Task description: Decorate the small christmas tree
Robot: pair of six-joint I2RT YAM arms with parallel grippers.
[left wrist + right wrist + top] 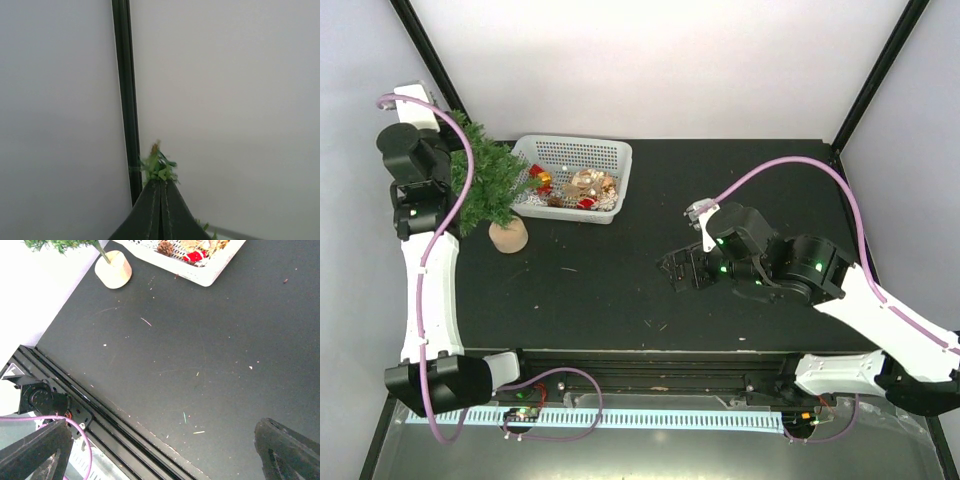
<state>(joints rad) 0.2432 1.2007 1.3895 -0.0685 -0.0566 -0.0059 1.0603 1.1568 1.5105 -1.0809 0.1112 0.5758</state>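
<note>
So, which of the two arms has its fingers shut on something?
The left arm's fingers, pinching the tip of the bushy dark-green small christmas tree. The right arm's fingers stand wide apart over the black table, holding nothing.

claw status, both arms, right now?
Left claw: closed, pinching the tip of the small christmas tree.
Right claw: open, holding nothing.
</note>
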